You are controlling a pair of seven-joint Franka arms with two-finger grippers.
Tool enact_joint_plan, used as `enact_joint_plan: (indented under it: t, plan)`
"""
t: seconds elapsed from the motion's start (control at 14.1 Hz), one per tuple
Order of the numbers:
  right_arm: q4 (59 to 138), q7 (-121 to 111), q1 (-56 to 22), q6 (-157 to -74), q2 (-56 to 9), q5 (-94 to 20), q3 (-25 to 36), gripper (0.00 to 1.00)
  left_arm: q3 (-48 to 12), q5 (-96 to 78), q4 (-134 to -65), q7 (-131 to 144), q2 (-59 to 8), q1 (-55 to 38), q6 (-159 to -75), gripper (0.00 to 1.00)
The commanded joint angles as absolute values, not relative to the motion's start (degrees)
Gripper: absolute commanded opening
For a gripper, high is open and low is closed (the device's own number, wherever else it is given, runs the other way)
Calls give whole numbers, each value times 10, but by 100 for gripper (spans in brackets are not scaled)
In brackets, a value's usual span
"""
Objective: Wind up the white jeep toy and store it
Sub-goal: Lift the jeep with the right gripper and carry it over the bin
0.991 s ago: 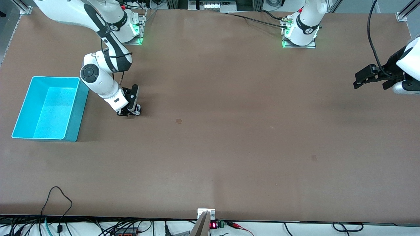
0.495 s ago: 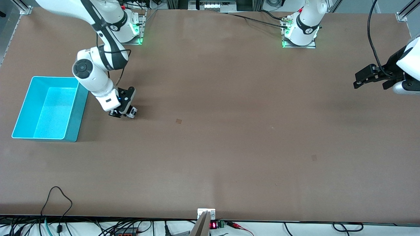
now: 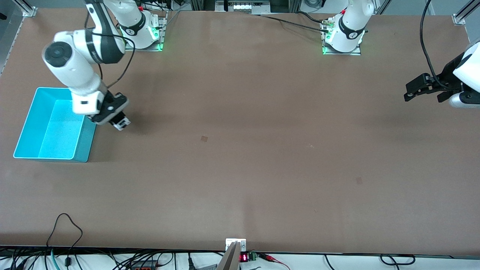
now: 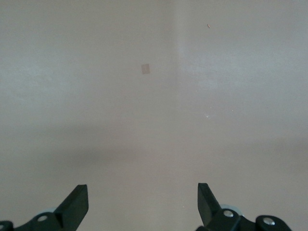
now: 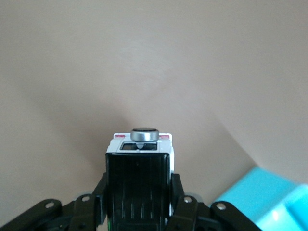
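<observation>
The right gripper squeezes the white jeep toy up in the air, right beside the cyan bin. The left gripper waits wide open, holding nothing.

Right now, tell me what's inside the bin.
Nothing shows in the bin; the right arm covers one corner. The right gripper holds the jeep over the table beside it.

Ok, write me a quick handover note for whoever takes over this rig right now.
Right gripper: fingers shut on the white jeep toy, held in the air over the table beside the cyan bin, not yet above it.
Left gripper: fingers open, holding nothing, waiting at its own end of the table.
Done: jeep picked up.
Left: carry it over the bin and release it inside. Whether it is wound cannot be told.
</observation>
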State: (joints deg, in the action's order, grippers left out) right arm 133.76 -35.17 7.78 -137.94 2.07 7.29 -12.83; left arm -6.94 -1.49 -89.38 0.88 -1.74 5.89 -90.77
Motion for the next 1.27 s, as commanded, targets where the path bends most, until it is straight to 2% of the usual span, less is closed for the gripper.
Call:
enact_joint_plan:
  t: [0.0,0.28,0.5,0.71,1.2]
  plan:
    - [1297,-320,79,-1326,33,59,-77,0,-70,-24,-898,5,-6,61,-906,100]
    - [1235,-268,76,-1239,26,5,-28,0,-70,-24,-898,5,-6,61,-906,100]
    - [1223,-267,76,-1209,21,-25,35,0,-70,-24,-898,5,-6,61,-906,100]
    - [1194,-265,43,-1185,0,-30,112,0,-70,-24,-898,5,-6,61,-906,100]
    - [1150,-186,47,-1185,-84,-21,121,0,-70,-24,-898,5,-6,61,-906,100]
